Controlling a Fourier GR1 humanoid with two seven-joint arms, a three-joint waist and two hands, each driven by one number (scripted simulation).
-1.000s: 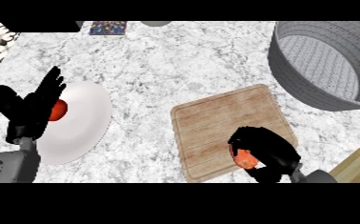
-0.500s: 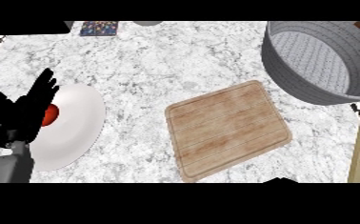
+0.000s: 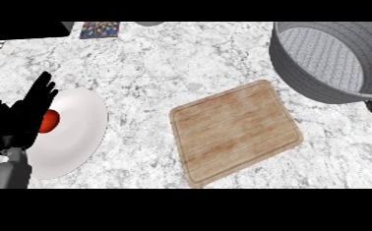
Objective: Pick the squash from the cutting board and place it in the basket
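Observation:
The wooden cutting board (image 3: 236, 130) lies bare in the middle of the counter; no squash shows on it or anywhere else. The grey round basket (image 3: 320, 85) stands at the far right, its inside partly cut off by the picture's edge, and nothing shows in the part I can see. My left hand (image 3: 29, 109) rests at the left edge, open, fingers up. My right hand is out of view.
A white plate (image 3: 76, 131) lies at the left under my left hand, with a red round thing (image 3: 49, 122) on it. A small patterned item (image 3: 100, 29) sits at the back left. A dark bit (image 3: 367, 105) shows at the right edge below the basket.
One second ago my right hand was curled round an orange thing over the board's near right corner. It has since left the view, and the board is bare. The view shifted slightly.

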